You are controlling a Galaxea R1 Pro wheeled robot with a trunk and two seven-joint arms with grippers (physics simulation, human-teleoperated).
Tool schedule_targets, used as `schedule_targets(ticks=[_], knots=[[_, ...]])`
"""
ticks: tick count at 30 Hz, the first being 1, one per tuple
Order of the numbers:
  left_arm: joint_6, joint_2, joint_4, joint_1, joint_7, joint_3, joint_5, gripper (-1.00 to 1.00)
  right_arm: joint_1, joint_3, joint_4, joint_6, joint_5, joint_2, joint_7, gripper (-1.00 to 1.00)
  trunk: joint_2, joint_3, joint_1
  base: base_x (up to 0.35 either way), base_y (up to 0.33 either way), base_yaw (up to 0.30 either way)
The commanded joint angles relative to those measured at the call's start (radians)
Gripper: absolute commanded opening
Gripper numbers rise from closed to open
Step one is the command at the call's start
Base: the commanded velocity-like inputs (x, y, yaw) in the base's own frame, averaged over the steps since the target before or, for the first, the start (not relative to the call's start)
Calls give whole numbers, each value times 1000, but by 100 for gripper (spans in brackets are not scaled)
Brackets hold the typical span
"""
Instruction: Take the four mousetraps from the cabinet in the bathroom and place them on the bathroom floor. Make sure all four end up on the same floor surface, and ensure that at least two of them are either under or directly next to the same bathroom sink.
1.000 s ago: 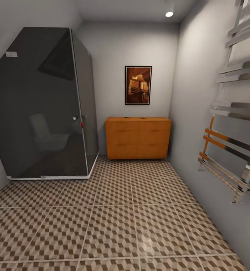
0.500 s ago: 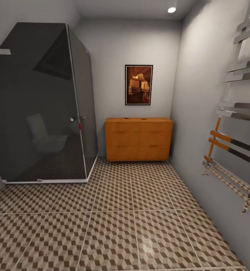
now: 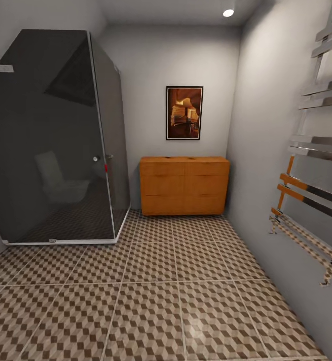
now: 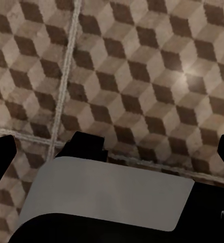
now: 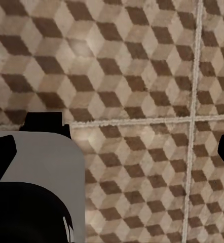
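The orange-brown cabinet (image 3: 184,185) stands against the far wall of the bathroom, its long axis running along that wall and its drawer fronts facing the camera, all drawers closed. It sits in the far right corner of the bathroom floor (image 3: 150,296), whose cube-patterned tiles stretch from the foreground to the cabinet's base. A dark glass shower enclosure (image 3: 55,140) occupies the far left corner, just beside the cabinet, and a framed picture (image 3: 184,113) hangs on the wall above the cabinet. A chrome towel rail (image 3: 311,165) is mounted on the right-hand wall. In the wrist views, the left gripper (image 4: 114,149) and the right gripper (image 5: 114,149) both hang above bare tile, each with its dark fingertips set wide apart at the frame edges and nothing between them.
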Motion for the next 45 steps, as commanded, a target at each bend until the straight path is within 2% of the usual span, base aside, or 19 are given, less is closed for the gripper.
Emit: schedule_targets(ticks=[1,45], knots=[[-3,-1,1,-1,2,4,-2,100,-1,3,3,-4,5,0,-4,100,0,-1,0,149,0,0],[7,3,1,-1,-1,4,-3,100,-1,3,3,-4,4,1,-4,100,0,-1,0,306,0,0]])
